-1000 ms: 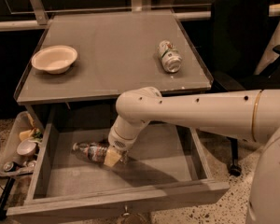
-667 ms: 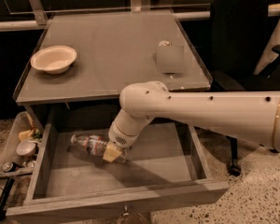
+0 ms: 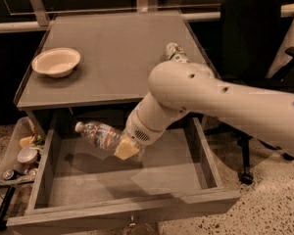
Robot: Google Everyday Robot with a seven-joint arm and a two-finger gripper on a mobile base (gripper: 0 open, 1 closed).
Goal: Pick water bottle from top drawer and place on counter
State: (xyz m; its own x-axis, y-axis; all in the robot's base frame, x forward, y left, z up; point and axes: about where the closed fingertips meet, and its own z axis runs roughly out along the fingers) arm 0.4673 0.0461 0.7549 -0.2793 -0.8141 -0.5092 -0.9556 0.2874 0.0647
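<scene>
While the claw (image 3: pixel 127 149) clamps the water bottle (image 3: pixel 101 134) near its base, tilted above the floor of the top drawer (image 3: pixel 137 207), its cap end could strike the bench (image 3: pixel 117 53) edge overhead and twist loose.

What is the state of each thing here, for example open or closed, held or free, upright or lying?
top drawer: pulled open.
water bottle: cap on, tilted near level, held above the drawer floor.
hand: over the open drawer, closed on the water bottle.
bowl: upright, empty, on the counter.
can: lying on its side on the counter, partly behind the arm.
</scene>
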